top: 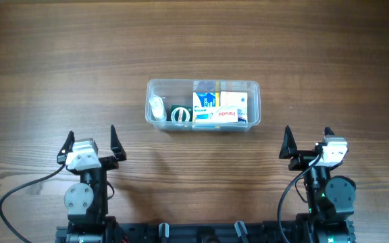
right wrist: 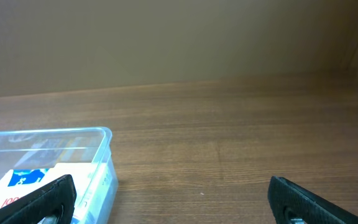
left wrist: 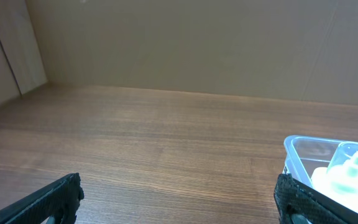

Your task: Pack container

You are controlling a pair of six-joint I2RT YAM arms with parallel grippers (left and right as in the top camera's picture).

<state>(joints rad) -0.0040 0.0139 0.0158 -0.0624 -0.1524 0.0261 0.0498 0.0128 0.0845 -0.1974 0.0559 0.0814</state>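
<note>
Open and empty, left pincer (top: 91,135) and right pincer (top: 308,133) sit before container (top: 202,125), its long axis left-right on counter (top: 194,40).

From overhead I can read one word only: red lettering that looks like "Panadol", on the white-and-blue box (top: 234,104) lying in the container (top: 248,82). The blue-and-white box (top: 205,101) just beside it carries print too small for me to read. In my right wrist view a white box face (right wrist: 23,182) shows a few red characters, cut off by the gripper finger and unreadable.
</note>
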